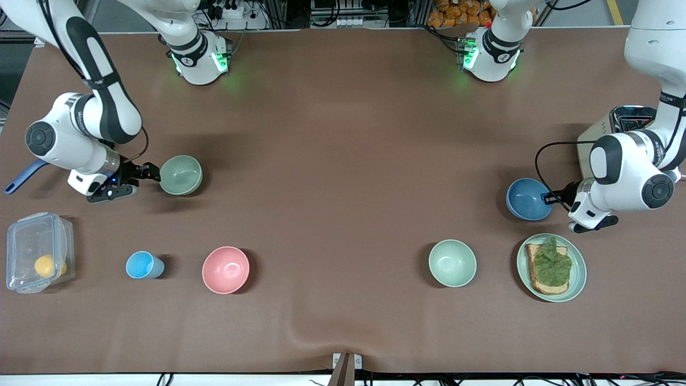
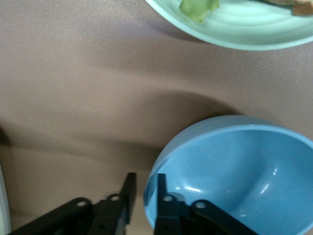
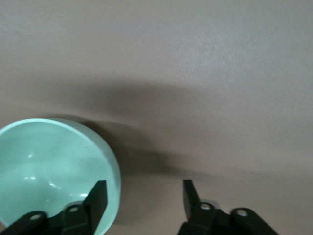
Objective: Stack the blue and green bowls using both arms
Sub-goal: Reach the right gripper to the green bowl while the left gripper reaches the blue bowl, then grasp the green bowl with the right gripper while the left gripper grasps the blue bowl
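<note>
The green bowl (image 1: 181, 175) sits on the table toward the right arm's end. My right gripper (image 1: 152, 173) is low at its rim and open wide. In the right wrist view one finger (image 3: 95, 200) is inside the green bowl (image 3: 44, 166) and the other stands outside it; the gripper (image 3: 144, 192) straddles the rim. The blue bowl (image 1: 528, 199) sits toward the left arm's end. My left gripper (image 1: 550, 198) is at its rim. In the left wrist view the gripper (image 2: 145, 185) straddles the blue bowl's (image 2: 234, 171) rim with a narrow opening, and a small gap shows by the outer finger (image 2: 128, 193).
A pale-green plate (image 1: 578, 279) with toast and lettuce lies nearer to the camera than the blue bowl, and shows in the left wrist view (image 2: 244, 29). A mint bowl (image 1: 452, 262), pink bowl (image 1: 225, 269), light-blue cup (image 1: 143, 265) and clear container (image 1: 37, 252) stand along the front. A toaster (image 1: 616, 128) stands beside the left arm.
</note>
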Available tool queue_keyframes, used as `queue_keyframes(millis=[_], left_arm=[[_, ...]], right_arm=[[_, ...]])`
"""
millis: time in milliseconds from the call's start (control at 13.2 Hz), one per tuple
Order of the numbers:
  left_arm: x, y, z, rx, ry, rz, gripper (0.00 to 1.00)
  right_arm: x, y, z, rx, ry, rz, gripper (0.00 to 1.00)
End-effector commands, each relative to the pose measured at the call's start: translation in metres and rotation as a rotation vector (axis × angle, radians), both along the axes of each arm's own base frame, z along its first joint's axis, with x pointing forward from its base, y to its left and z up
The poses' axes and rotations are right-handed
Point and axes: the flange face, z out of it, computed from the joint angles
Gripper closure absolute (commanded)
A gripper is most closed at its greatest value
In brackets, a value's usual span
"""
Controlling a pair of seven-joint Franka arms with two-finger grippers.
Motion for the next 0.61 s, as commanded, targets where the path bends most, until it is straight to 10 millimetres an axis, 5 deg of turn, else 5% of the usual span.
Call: queue_keyframes(millis=[0,152,379,530], left_arm=[[0.004,0.001,-0.001,0.015,-0.006,-0.005,0.9],[0.004,-0.002,-0.001,0.014,-0.006,-0.008,1.0],[0.005,-0.008,0.001,0.014,-0.007,-0.022,1.0],[0.006,-0.007,0.008,0.008,-0.015,-0.049,1.0]], right_arm=[[-0.008,0.008,-0.012,0.037,-0.017,-0.017,0.33],[-0.009,0.01,-0.016,0.039,-0.016,-0.019,0.33],[-0.011,0.014,-0.02,0.052,-0.011,-0.034,0.37],[-0.01,0.02,-0.02,0.061,-0.01,-0.035,0.66]])
